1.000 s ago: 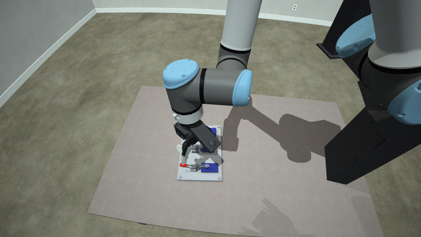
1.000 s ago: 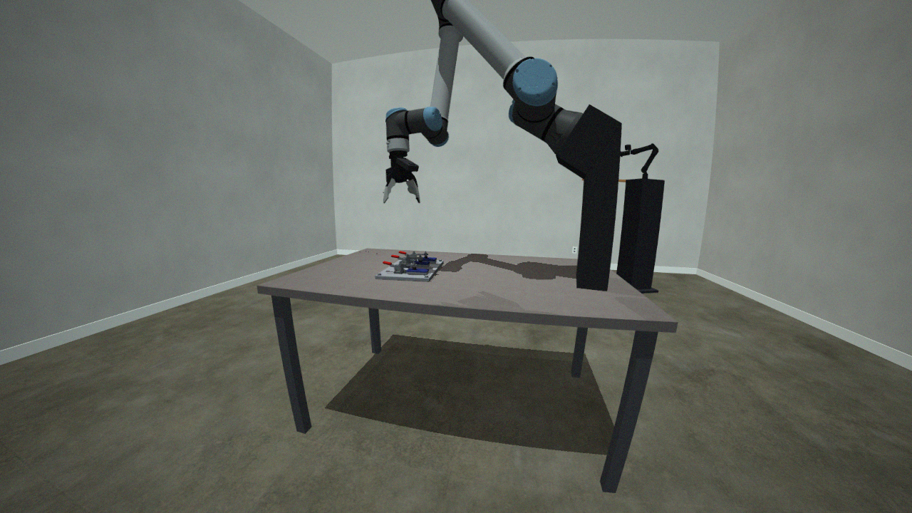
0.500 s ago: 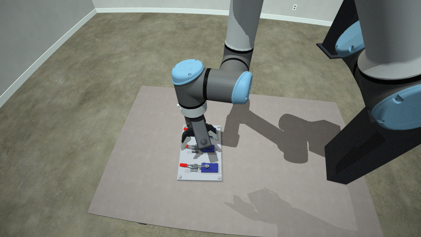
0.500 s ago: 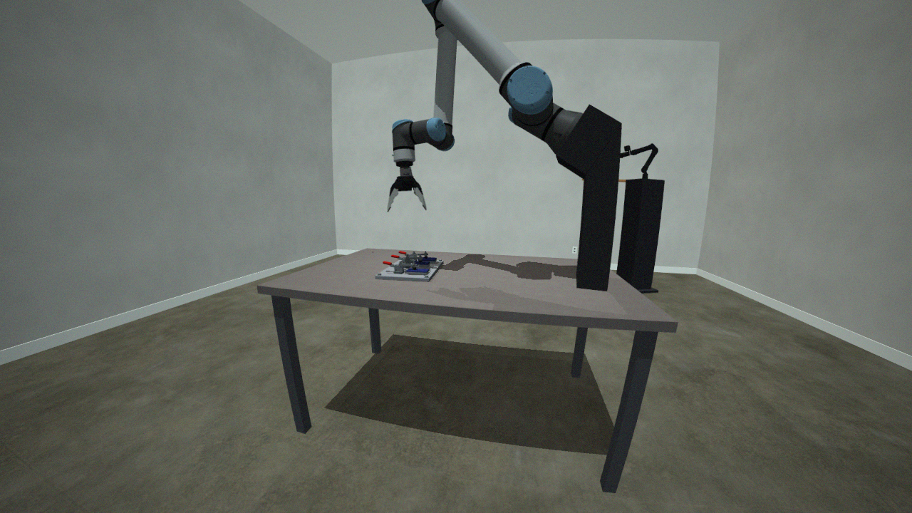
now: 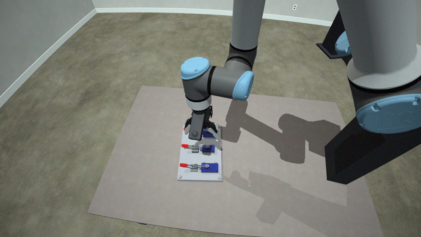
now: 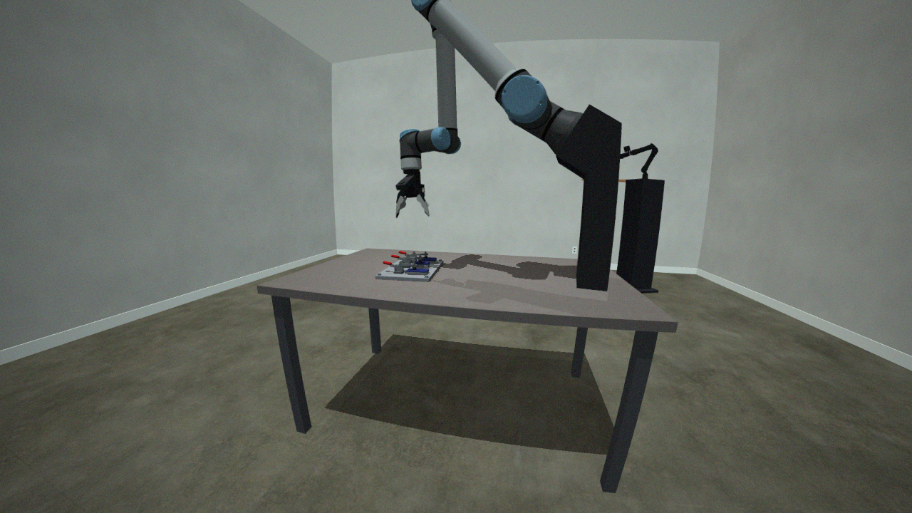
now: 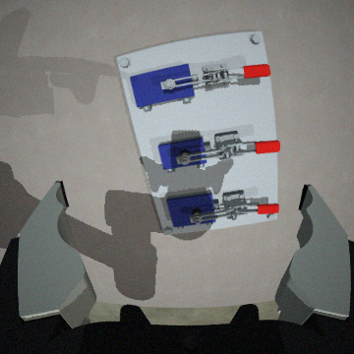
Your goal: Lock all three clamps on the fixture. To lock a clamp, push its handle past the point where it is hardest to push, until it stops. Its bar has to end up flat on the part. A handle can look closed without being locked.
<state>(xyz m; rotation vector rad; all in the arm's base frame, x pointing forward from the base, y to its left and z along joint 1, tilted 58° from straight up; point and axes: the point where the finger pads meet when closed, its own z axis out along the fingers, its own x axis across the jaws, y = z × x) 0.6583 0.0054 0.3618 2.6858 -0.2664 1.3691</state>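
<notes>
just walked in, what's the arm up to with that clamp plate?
The gripper hangs open above the fixture plate, holding nothing. On the plate, three red-handled clamps reach over blue parts, all with handles lowered. The job is to lock all three, but these views don't settle whether each is past its hard point with its bar flat.

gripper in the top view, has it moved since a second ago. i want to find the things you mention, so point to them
Yes, toward the far end of the plate (image 5: 188, 173) (image 6: 389, 276) (image 7: 246, 113); the gripper (image 5: 202, 136) (image 6: 412, 215) (image 7: 185, 186) has left the near end.
</notes>
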